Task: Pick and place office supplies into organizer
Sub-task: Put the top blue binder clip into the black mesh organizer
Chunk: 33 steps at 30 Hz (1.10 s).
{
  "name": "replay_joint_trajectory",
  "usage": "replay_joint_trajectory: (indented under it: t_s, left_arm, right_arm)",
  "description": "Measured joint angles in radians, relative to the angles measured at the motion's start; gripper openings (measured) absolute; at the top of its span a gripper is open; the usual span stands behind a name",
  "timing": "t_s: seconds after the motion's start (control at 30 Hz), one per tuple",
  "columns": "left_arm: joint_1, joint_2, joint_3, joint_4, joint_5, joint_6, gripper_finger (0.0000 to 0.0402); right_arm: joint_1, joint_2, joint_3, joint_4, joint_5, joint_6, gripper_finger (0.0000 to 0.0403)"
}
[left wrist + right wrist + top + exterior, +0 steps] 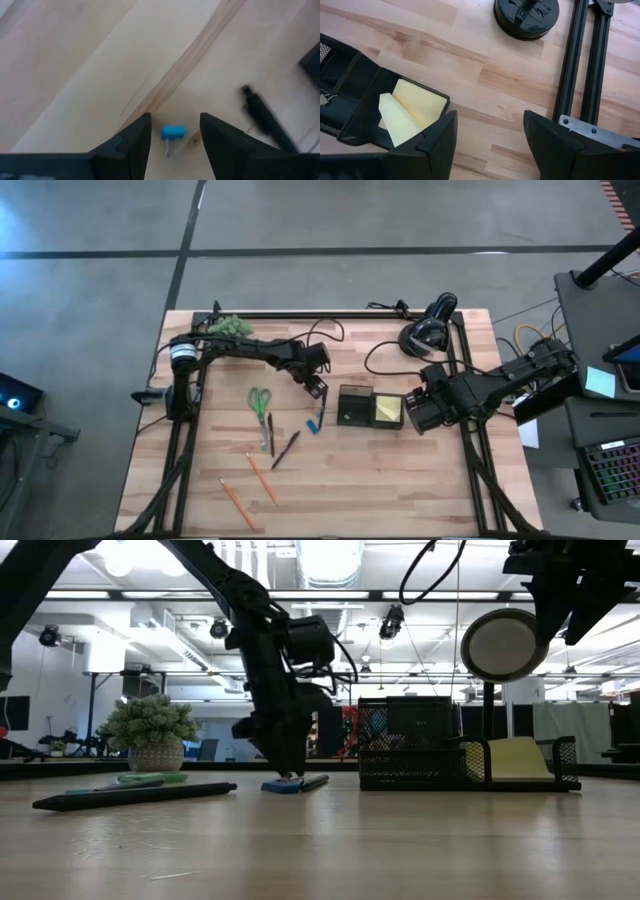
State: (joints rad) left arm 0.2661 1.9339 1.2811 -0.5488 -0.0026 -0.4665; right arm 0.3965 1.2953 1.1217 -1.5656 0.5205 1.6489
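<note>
While my left tool [172, 145] is hanging low with jaws apart, the blue binder clip [173, 132] is lying on the desk [400, 480] right between them, left of the organizer [355, 405]; right tool [487, 145], open, is waiting by the sticky-note pad [410, 112].

1. Ceiling light panels [330, 555] glare white in the low view and leave the arms as near-black silhouettes.
2. In that same view the table [320, 850] carries a soft sheen, and its nearest stretch is out of focus.
3. From above, the light is even and shadows under the arms are faint.
4. The left wrist view is soft throughout (the dark pen [265, 117] smears at its edges).
5. The right wrist view is bright and crisp.
</note>
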Motion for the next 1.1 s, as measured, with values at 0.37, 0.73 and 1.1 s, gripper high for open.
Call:
replay_joint_trajectory:
  t_s: [0.37,0.73,1.1]
  left_arm:
    - [-0.005,-0.004,-0.016,-0.014,-0.003,0.001,0.0107]
    - [-0.019,-0.005,-0.017,-0.051,0.004,0.010,0.0078]
    - [-0.021,-0.005,-0.019,-0.008,-0.016,0.027,0.0041]
  right_arm:
    - [0.000,0.000,0.000,0.000,0.004,0.000,0.0219]
    - [0.000,0.000,0.000,0.000,0.004,0.018,0.0219]
    - [0.000,0.000,0.000,0.003,0.003,0.019,0.0219]
